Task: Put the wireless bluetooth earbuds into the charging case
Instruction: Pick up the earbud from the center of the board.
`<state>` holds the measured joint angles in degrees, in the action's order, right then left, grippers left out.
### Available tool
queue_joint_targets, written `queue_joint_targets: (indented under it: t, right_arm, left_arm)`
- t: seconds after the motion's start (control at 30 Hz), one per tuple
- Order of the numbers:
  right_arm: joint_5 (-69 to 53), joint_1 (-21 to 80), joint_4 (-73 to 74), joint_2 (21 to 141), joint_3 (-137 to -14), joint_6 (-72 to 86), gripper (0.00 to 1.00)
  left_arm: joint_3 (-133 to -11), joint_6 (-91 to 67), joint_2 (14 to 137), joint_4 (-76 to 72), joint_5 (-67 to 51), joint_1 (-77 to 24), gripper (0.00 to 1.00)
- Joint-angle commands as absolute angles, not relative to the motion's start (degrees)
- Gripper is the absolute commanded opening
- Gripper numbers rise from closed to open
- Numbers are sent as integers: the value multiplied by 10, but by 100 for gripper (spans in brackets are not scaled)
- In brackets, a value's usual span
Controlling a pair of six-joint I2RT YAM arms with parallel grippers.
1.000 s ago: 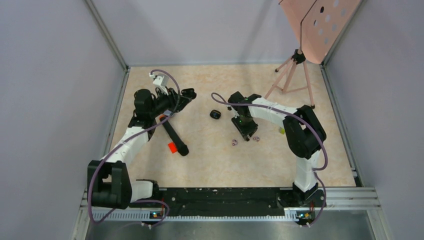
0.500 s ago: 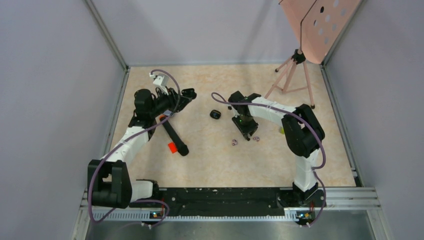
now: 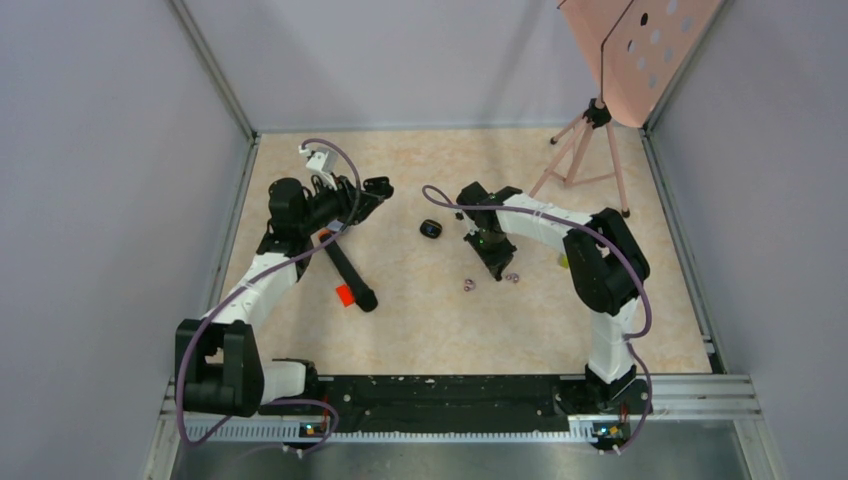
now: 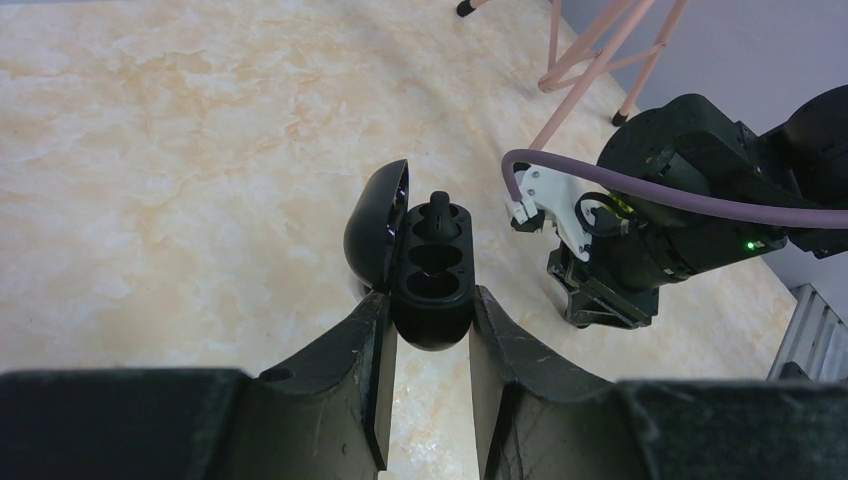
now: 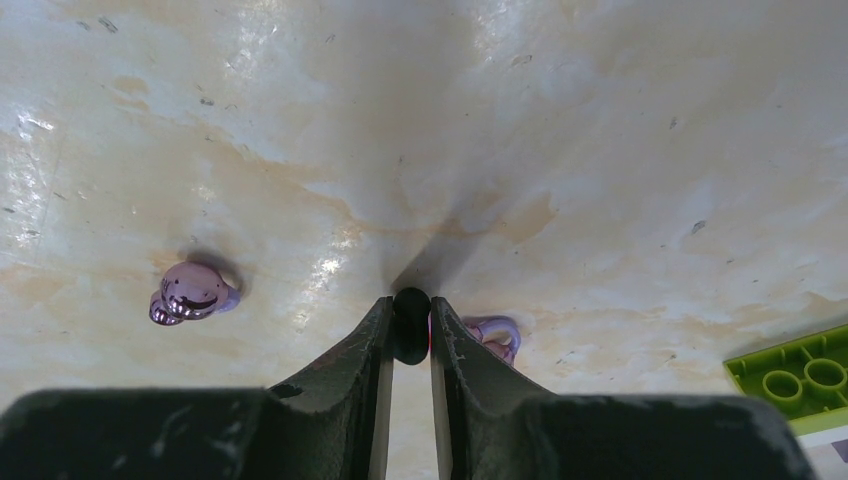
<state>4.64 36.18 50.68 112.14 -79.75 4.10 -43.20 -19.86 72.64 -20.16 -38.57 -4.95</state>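
Note:
My left gripper is shut on a black charging case and holds it above the table with its lid open to the left. A black earbud sits in the case's far slot; the other slots look empty. In the top view this gripper is a little left of the centre. My right gripper is shut on a black earbud, close to the table top. Two pale purple earbuds lie beside it, one to its left and one against its right finger. In the top view they flank the right gripper.
A second small black oval case lies between the arms. A long black marker with a red piece lies by the left arm. A green block lies right of the right gripper. A pink tripod stands at the far right.
My right gripper has closed further on the black earbud. The left arm and the case have not moved.

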Motion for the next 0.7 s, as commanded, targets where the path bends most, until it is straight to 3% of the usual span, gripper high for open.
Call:
queue_joint_targets:
  t: [0.0, 0.13, 0.67]
  right_arm:
    - [42, 356, 511, 1091, -814, 44, 18]
    - [31, 356, 516, 1084, -809, 46, 27]
    - [25, 356, 519, 1076, -798, 49, 24]
  left_arm:
    - [-441, -205, 727, -237, -395, -47, 0]
    - [-440, -205, 727, -237, -395, -47, 0]
    - [-440, -207, 735, -238, -401, -47, 0]
